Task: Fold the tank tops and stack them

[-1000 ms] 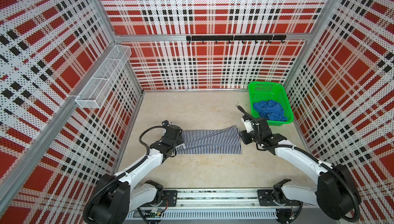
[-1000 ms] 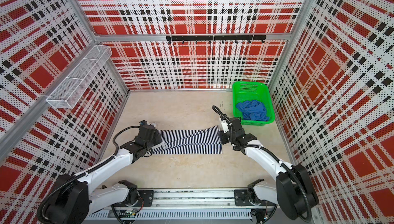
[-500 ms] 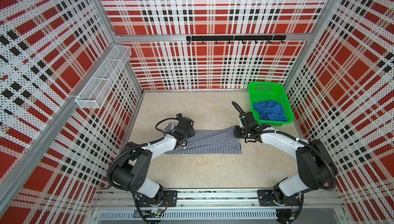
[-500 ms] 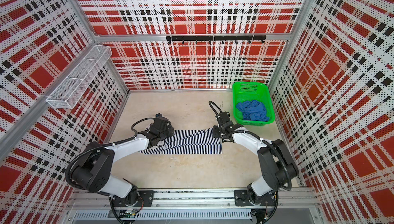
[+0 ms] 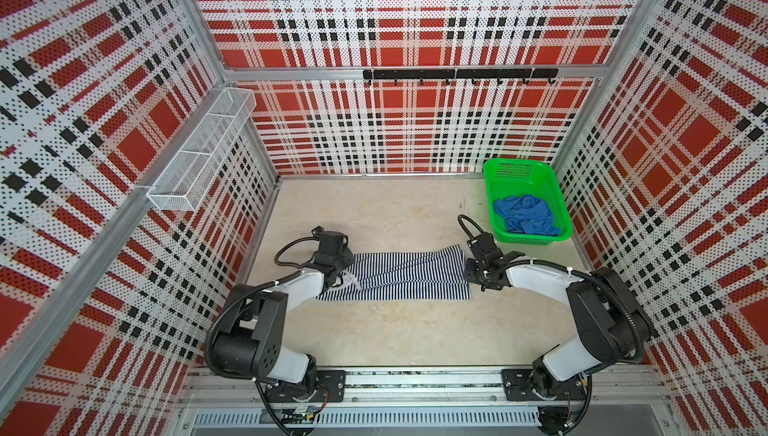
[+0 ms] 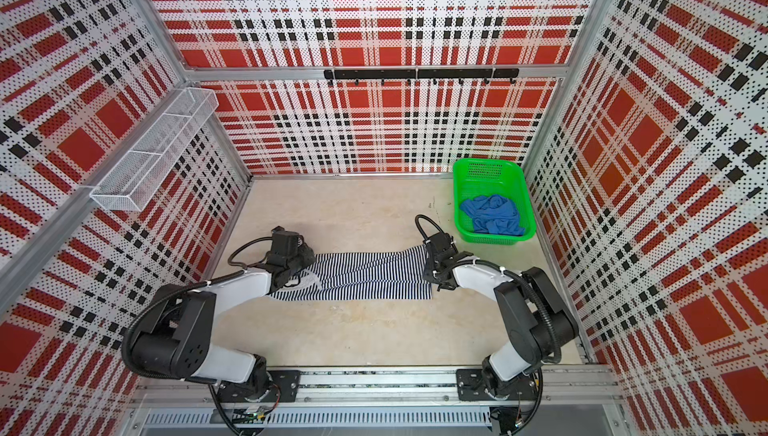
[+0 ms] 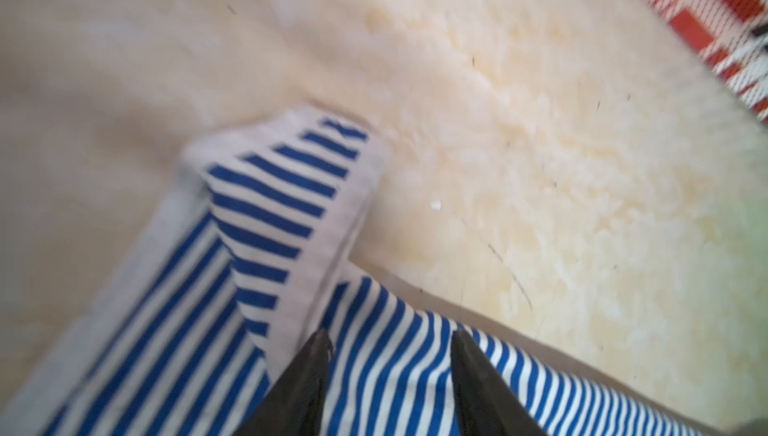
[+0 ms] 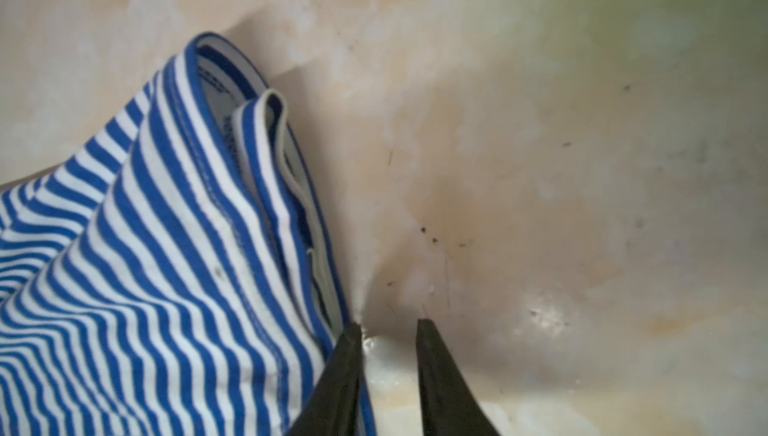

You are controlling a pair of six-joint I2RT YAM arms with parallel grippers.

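Observation:
The striped tank top (image 5: 407, 276) (image 6: 365, 278) lies folded into a long band across the middle of the table. My left gripper (image 5: 338, 263) (image 6: 299, 263) is over its left end, by the white-trimmed straps. In the left wrist view the left gripper (image 7: 390, 340) is open, and striped cloth (image 7: 257, 222) spans under both fingertips. My right gripper (image 5: 469, 268) (image 6: 428, 265) is at the right end. In the right wrist view the right gripper (image 8: 388, 324) stands narrowly open over bare table, one finger against the hem (image 8: 232, 189). The blue tank top (image 5: 525, 214) (image 6: 492, 214) lies crumpled in the basket.
A green mesh basket (image 5: 515, 170) (image 6: 484, 168) stands at the back right, close behind the right gripper. A white wire shelf (image 5: 203, 151) hangs on the left wall and a black hook rail (image 5: 459, 74) on the back wall.
Both arms have swung low with their elbows drawn inward. The right jaws have narrowed beside the hem. The striped top's left end still lies under the left gripper.

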